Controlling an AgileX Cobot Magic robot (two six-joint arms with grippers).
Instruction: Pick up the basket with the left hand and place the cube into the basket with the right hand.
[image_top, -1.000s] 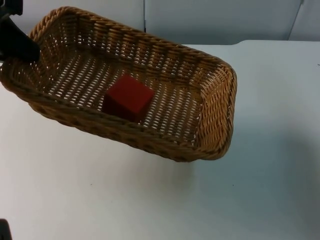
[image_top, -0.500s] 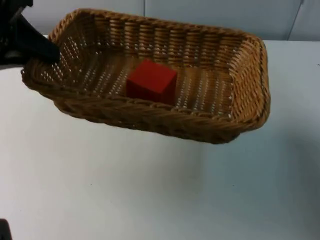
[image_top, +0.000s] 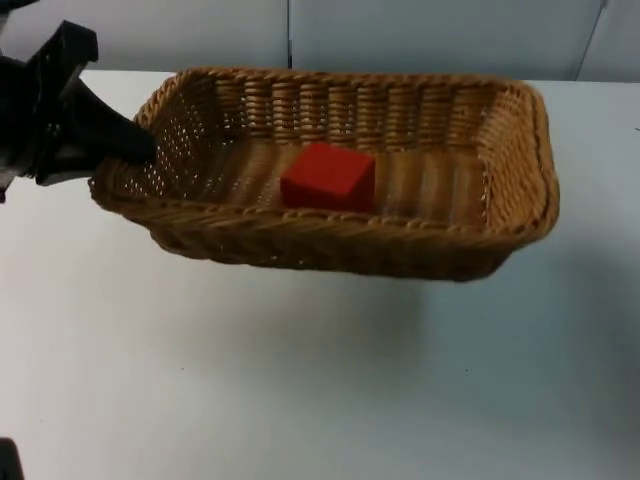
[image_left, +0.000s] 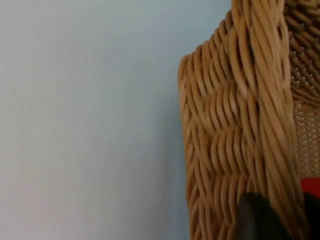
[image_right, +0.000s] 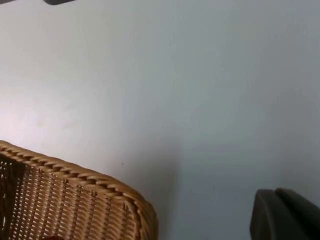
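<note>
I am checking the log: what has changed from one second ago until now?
The left gripper, shut on the wicker basket rim, carried it toward the picture's right and levelled it. The red cube stayed inside. The right gripper waits above the white table.

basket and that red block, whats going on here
The left end effector grips the wicker basket by its short end rim and holds it above the white table, casting a shadow below. The red cube already lies inside, on the basket floor. The right end effector waits over bare table past the basket's far corner.
</note>
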